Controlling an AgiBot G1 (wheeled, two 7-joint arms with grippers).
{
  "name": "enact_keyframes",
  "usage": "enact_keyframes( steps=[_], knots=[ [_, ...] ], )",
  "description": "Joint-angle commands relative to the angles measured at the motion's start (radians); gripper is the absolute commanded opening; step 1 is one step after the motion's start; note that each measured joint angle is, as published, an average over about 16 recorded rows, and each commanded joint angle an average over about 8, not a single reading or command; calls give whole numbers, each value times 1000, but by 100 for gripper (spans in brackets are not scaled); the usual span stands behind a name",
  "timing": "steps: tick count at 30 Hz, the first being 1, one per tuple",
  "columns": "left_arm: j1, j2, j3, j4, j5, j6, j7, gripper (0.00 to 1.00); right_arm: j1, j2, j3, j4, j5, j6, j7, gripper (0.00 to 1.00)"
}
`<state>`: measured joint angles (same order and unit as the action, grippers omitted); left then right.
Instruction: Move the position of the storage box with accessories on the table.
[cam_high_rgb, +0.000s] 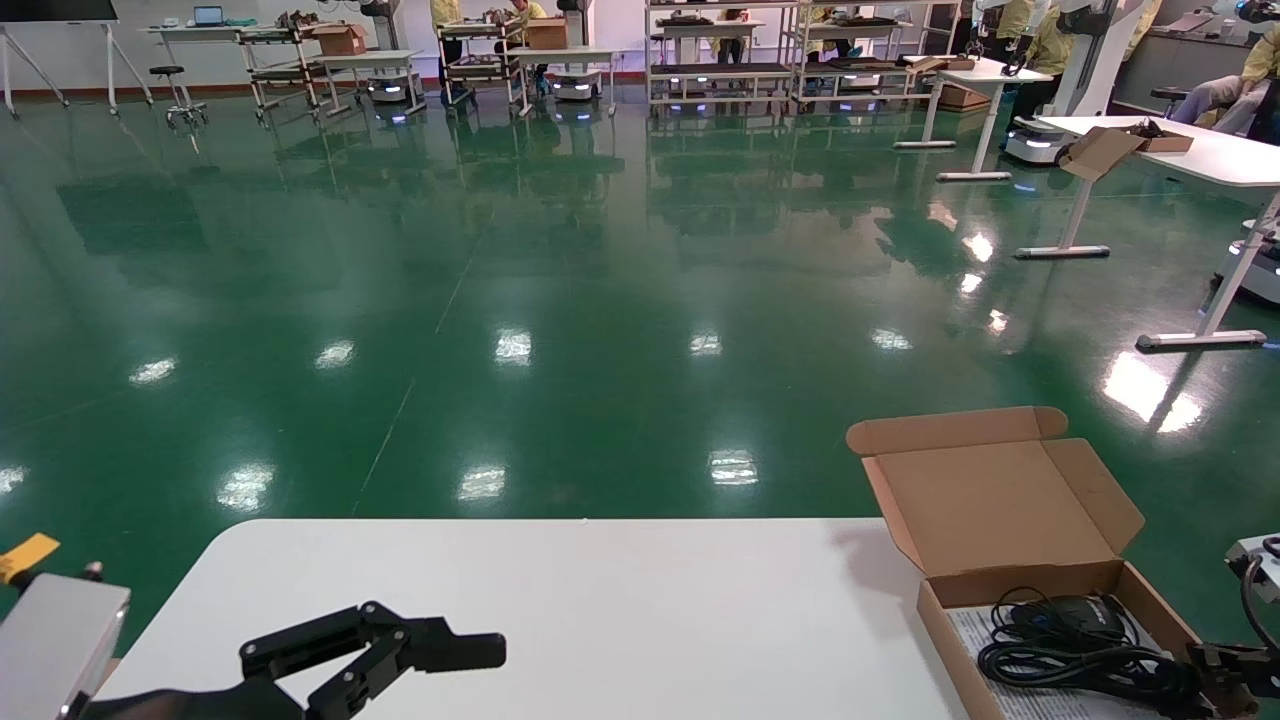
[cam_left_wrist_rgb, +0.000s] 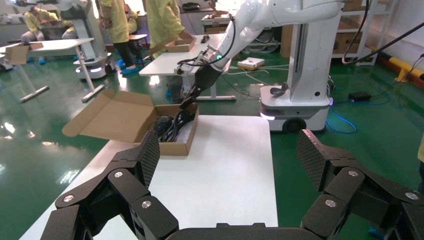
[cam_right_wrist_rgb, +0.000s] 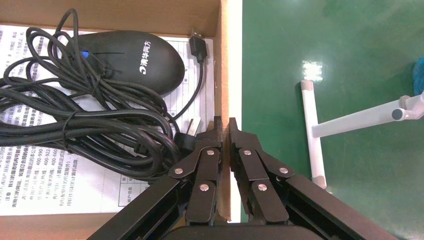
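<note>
**Box wall pinched at the table's right edge**

In the head view, a small shallow brown corrugated-cardboard storage box (cam_high_rgb: 1010, 540) is seen at the right end of the wide, smooth white table (cam_high_rgb: 560, 610), its hinged lid thrown back. A black computer mouse (cam_high_rgb: 1068, 615) and a coiled black cable (cam_high_rgb: 1085, 665) are laid on a printed white paper sheet (cam_high_rgb: 968, 625) lining the bottom. The black left gripper (cam_high_rgb: 470, 652) is held high over the table's near left part, well apart from the box.

In the left wrist view, the ribbed pads of the left gripper are seen spread wide, nothing between them.

In the right wrist view, the right gripper (cam_right_wrist_rgb: 225, 131) is shown pressed together on the box's thin side wall, one finger inside, one outside.
</note>
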<state>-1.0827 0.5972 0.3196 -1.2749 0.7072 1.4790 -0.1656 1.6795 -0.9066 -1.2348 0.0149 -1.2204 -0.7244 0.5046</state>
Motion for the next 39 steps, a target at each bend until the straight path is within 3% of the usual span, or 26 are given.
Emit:
enact_keyframes(
  steps=[1,2,4,12,21,39],
  knots=[
    [0,0,0,0,0,0,0,100,-4,-1,2,0,3,3,-5,65],
    [0,0,0,0,0,0,0,100,-6,-1,3,-1,4,6,-7,74],
    [0,0,0,0,0,0,0,100,-8,-2,4,-2,5,11,-12,81],
    [0,0,0,0,0,0,0,100,-17,-3,8,-8,11,33,-22,82],
    [0,0,1,0,0,0,0,100,-26,-5,16,-11,23,40,-22,99],
    [0,0,1,0,-1,0,1,100,8,9,52,-10,74,40,1,100]
  ],
)
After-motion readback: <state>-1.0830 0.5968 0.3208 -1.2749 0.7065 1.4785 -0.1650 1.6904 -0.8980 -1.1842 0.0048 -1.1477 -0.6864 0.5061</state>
